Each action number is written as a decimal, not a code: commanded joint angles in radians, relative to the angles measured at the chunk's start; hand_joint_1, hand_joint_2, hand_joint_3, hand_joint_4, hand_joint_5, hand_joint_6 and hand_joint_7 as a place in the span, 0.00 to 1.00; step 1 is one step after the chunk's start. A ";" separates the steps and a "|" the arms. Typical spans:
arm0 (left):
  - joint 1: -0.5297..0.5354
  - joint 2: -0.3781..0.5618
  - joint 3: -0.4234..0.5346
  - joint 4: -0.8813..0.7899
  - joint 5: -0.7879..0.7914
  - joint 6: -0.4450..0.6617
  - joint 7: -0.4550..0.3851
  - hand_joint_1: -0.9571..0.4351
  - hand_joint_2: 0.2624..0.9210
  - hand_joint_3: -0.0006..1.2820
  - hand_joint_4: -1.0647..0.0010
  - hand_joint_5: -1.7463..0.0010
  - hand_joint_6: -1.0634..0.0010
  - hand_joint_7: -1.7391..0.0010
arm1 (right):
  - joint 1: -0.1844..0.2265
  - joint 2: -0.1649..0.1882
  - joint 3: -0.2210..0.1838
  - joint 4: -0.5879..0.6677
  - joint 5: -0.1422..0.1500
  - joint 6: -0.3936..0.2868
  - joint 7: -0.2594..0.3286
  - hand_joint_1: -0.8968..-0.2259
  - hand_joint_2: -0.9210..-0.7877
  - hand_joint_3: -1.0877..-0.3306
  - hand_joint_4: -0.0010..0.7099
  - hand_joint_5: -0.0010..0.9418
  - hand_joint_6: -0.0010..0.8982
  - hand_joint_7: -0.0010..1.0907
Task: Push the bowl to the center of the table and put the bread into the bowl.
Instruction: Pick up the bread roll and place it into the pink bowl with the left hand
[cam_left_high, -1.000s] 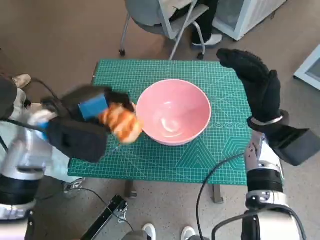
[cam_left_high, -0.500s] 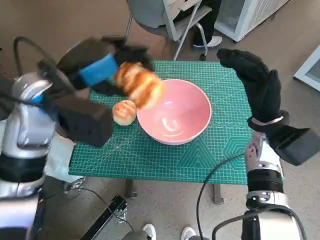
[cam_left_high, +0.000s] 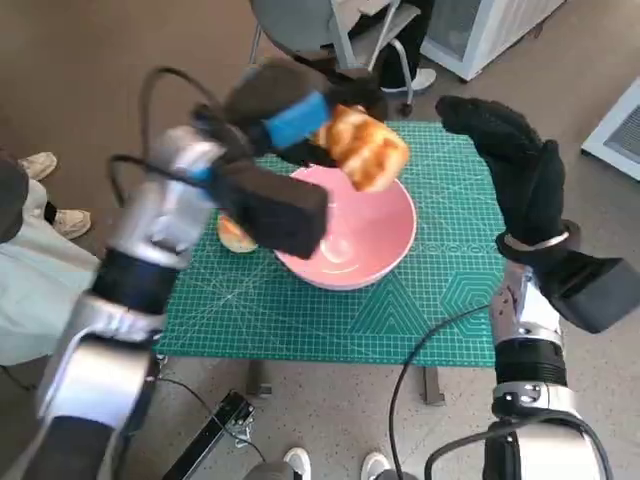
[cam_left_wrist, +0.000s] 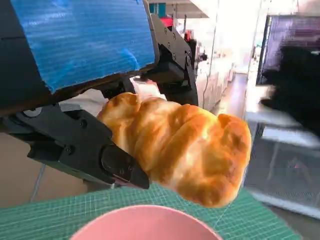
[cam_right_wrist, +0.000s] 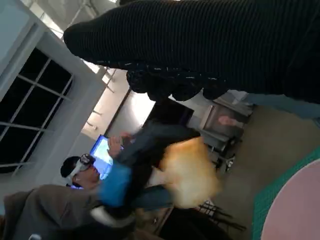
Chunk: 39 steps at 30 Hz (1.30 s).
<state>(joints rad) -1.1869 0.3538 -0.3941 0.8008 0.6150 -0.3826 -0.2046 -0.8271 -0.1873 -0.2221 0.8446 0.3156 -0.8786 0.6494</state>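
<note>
A pink bowl (cam_left_high: 355, 238) sits near the middle of the green cutting mat (cam_left_high: 300, 310). My left hand (cam_left_high: 300, 118) holds a golden bread loaf (cam_left_high: 363, 148) in the air over the bowl's far rim; the left wrist view shows the bread (cam_left_wrist: 185, 147) pinched between the black fingers (cam_left_wrist: 100, 155), with the bowl's rim (cam_left_wrist: 145, 222) below. A second round bread (cam_left_high: 234, 235) lies on the mat left of the bowl, partly hidden by my left forearm. My right hand (cam_left_high: 510, 165) hovers raised above the mat's right side, fingers spread, holding nothing.
A grey chair (cam_left_high: 320, 30) and a person's legs stand behind the table. In the right wrist view a person (cam_right_wrist: 75, 167) sits in the background. Cables (cam_left_high: 420, 360) loop from my right arm in front of the table. A shoe (cam_left_high: 40, 165) shows on the floor at left.
My left hand has carried the bread up and right, over the bowl. The second bread is now partly hidden. The right hand has stayed still.
</note>
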 joint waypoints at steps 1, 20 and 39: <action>-0.068 -0.049 -0.066 0.152 0.070 -0.002 0.072 0.69 0.99 0.05 0.37 0.24 0.34 0.46 | 0.038 -0.007 -0.005 -0.003 0.004 0.002 -0.005 0.25 0.00 0.52 0.37 0.00 0.00 0.53; -0.094 -0.127 -0.169 0.373 0.131 0.029 0.061 0.69 1.00 0.07 0.40 0.32 0.42 0.30 | 0.057 -0.019 -0.011 -0.023 -0.018 -0.027 -0.033 0.26 0.00 0.48 0.37 0.00 0.00 0.52; -0.032 -0.010 0.045 0.205 -0.163 0.004 -0.332 0.56 0.79 0.02 0.99 1.00 0.94 0.82 | 0.059 -0.010 0.010 -0.020 -0.025 -0.033 -0.056 0.26 0.00 0.47 0.37 0.00 0.00 0.50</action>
<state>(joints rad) -1.2322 0.2962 -0.3834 1.0787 0.4938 -0.3512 -0.5146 -0.7943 -0.1971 -0.2192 0.8221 0.3044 -0.9178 0.5983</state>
